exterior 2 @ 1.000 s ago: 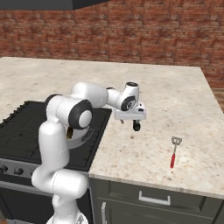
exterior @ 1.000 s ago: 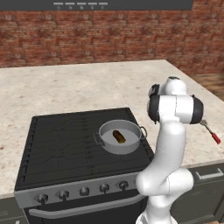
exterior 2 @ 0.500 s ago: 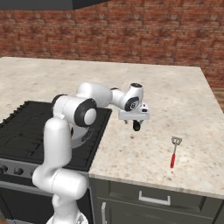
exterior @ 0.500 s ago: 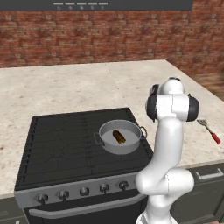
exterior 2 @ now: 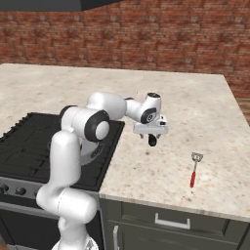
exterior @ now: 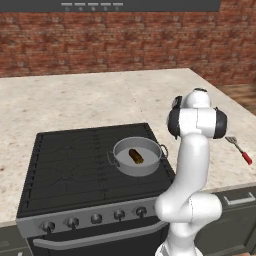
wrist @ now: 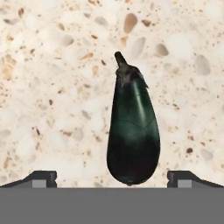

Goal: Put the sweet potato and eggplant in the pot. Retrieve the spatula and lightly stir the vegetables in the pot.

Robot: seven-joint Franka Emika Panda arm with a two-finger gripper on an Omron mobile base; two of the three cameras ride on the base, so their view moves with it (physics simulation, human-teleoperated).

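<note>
Jaws now spread wide above eggplant (wrist: 133,131) on open counter (wrist: 52,87).

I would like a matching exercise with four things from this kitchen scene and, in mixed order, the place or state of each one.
Things:
1. sweet potato
2. eggplant
3. spatula
4. gripper

Places or states:
A. lies on the stone counter, right of the arm, red handle toward the front edge
B. open, above the counter
C. inside the pot on the stove
D. lies on the counter between the open fingertips

Pairs: 1-C, 2-D, 3-A, 4-B
</note>
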